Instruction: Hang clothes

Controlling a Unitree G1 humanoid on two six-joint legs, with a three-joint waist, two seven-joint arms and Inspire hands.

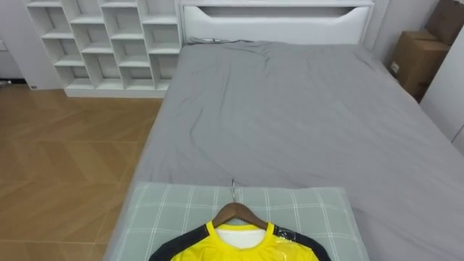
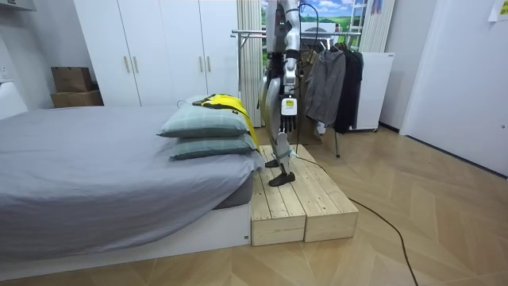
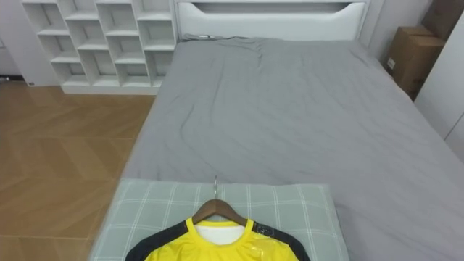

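A yellow shirt with dark sleeves lies on a wooden hanger whose metal hook points up the bed. It rests on a pale green checked pillow at the foot of the grey bed, directly below my head. In the room view the yellow shirt tops two stacked pillows. I stand on a wooden platform facing the bed. My left hand hangs at my side, about level with the pillows and apart from the shirt.
Behind me stands a clothes rail with dark garments hanging on it. A white cube shelf stands left of the bed, and a cardboard box to its right. Wooden floor lies left of the bed.
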